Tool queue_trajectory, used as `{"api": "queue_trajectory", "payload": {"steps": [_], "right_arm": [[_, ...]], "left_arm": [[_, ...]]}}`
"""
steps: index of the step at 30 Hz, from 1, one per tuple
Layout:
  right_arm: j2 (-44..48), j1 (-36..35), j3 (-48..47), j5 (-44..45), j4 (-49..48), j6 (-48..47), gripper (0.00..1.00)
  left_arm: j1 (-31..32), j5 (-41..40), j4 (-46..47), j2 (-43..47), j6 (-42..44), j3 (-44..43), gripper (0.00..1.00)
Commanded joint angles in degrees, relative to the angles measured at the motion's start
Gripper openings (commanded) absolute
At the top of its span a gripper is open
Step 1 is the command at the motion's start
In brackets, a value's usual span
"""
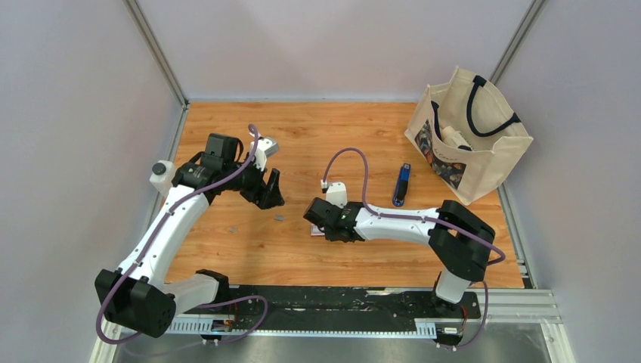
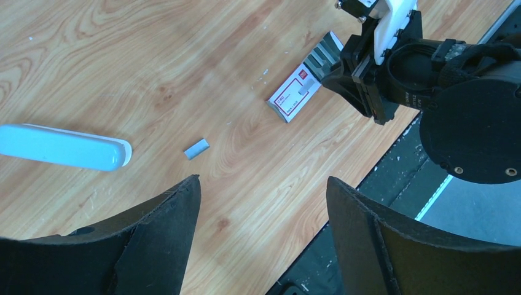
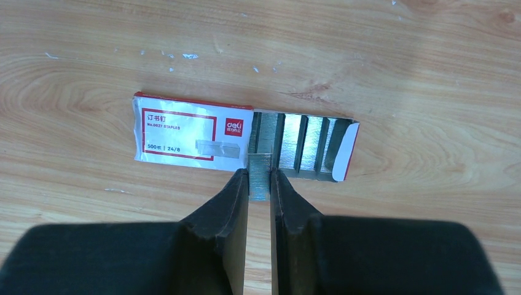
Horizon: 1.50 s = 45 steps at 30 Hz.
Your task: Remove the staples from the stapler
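The dark-blue stapler (image 1: 401, 184) lies on the wooden table, right of and beyond my right gripper, with nothing touching it. My right gripper (image 1: 316, 224) (image 3: 260, 176) is shut on a short silver strip of staples (image 3: 260, 161) at the near edge of a red-and-white staple box (image 3: 190, 132). The box's drawer is slid open, with several more strips (image 3: 304, 147) in it. A small loose staple piece (image 2: 196, 149) (image 1: 279, 218) lies between the two grippers. My left gripper (image 1: 270, 193) (image 2: 263, 184) is open and empty above bare wood.
A light-blue bar with a rounded white end (image 2: 61, 147) lies left of my left gripper; it is hidden in the top view. A cream tote bag (image 1: 469, 136) stands at the back right. A black rail (image 1: 340, 302) runs along the near edge.
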State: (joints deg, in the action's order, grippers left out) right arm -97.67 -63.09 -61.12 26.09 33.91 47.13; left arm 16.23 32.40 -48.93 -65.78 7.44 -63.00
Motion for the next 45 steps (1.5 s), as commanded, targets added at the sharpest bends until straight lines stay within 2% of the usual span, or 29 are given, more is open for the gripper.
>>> {"api": "queue_trajectory", "payload": {"steps": [1, 15, 32, 45], "right_arm": [[-0.42, -0.19, -2.07, 1.69, 0.45, 1.38, 0.0], [-3.14, -0.1, -6.11, 1.86, 3.53, -1.17, 0.0], [2.04, 2.53, 0.12, -0.25, -0.68, -0.2, 0.0], [0.99, 2.71, -0.66, -0.95, -0.78, -1.08, 0.0]], "left_arm": [[-0.41, 1.52, 0.06, 1.0, 0.12, -0.72, 0.83], [-0.41, 2.58, 0.76, 2.5, 0.38, 0.34, 0.84], [-0.32, 3.1, 0.94, 2.58, 0.29, 0.42, 0.85], [-0.41, 3.19, 1.12, 2.59, 0.38, 0.6, 0.85]]}}
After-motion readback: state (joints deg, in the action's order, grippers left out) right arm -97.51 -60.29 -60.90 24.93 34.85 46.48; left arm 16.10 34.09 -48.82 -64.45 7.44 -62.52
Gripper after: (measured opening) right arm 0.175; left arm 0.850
